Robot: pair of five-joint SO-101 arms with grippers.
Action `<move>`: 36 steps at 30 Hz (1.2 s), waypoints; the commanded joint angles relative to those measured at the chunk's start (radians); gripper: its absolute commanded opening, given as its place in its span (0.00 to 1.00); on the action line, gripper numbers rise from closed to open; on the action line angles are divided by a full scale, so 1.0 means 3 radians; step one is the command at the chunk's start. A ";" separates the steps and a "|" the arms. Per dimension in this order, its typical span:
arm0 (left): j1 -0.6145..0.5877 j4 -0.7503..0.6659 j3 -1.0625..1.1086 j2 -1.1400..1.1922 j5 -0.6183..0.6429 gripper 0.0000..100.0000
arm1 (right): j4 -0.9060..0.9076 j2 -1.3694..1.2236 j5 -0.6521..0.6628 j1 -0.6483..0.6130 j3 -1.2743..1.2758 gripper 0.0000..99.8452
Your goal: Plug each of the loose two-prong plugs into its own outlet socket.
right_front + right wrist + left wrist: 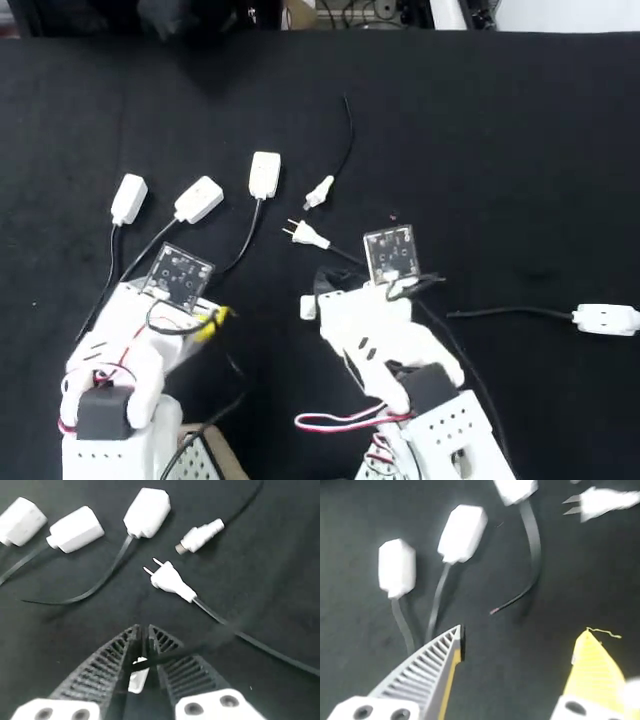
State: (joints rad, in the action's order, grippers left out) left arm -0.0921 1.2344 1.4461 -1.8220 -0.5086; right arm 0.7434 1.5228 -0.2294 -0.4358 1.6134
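Three white outlet sockets lie in a row on the black cloth: one (pixel 128 198), a second (pixel 198 199) and a third (pixel 264 174). Two loose two-prong plugs lie to their right, one (pixel 318 192) farther back and one (pixel 307 235) nearer, its prongs pointing at the third socket. My left gripper (pixel 524 630) is open above the cords, short of the first two sockets (pixel 396 567) (pixel 462 532). My right gripper (pixel 142 629) is shut just short of the nearer plug (pixel 169 579). A small white piece (pixel 139 677) shows between its fingers; I cannot tell whether it is gripped.
Another white connector (pixel 608 318) on a black cord lies at the right edge. Black cords run from the sockets toward the arms, and one cut cord end (pixel 493 611) lies in front of the left gripper. The far edge of the cloth is bare.
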 commanded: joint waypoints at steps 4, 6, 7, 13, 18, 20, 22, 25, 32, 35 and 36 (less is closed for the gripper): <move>-0.0724 0.0015 0.0304 0.0005 -0.0455 0.34 | -0.0072 -0.0074 0.0020 -0.0118 -0.0064 0.03; -0.0744 0.0015 0.0386 0.0005 -0.0450 0.34 | -0.0066 -0.0095 0.0010 -0.0271 -0.0115 0.08; -0.0744 0.0015 0.0417 0.0005 -0.0450 0.34 | -0.0087 -0.0105 -0.0026 -0.0332 -0.0130 0.10; -0.0724 -0.0010 0.0586 0.0005 -0.0373 0.34 | -0.0297 -0.0105 -0.0409 -0.0384 0.0018 0.14; -0.0739 -0.0015 0.0627 0.0005 -0.0338 0.34 | -0.0399 -0.0105 -0.0573 -0.0425 0.0084 0.14; -0.0744 -0.0015 0.0632 0.0005 -0.0338 0.34 | -0.0394 -0.0110 -0.0573 -0.0445 0.0115 0.14; -0.0749 -0.0015 0.0637 0.0005 -0.0338 0.34 | -0.0394 -0.0110 -0.0573 -0.0445 0.0156 0.14; -0.0749 -0.0015 0.0637 0.0005 -0.0338 0.34 | -0.0373 -0.0110 -0.0573 -0.0450 0.0171 0.14; -0.0744 -0.0005 0.0642 0.0005 -0.0338 0.34 | -0.0230 -0.0115 -0.0573 -0.0450 0.0074 0.07; -0.0739 -0.0005 0.0642 0.0005 -0.0338 0.34 | -0.0225 -0.0120 -0.0573 -0.0440 0.0084 0.08; -0.0734 -0.0005 0.0642 0.0005 -0.0338 0.34 | -0.0225 -0.0120 -0.0573 -0.0440 0.0084 0.09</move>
State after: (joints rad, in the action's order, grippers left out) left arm -0.3069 1.2344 1.6410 -1.8190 -0.6191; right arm 0.6728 1.4983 -0.3905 -0.5585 1.6686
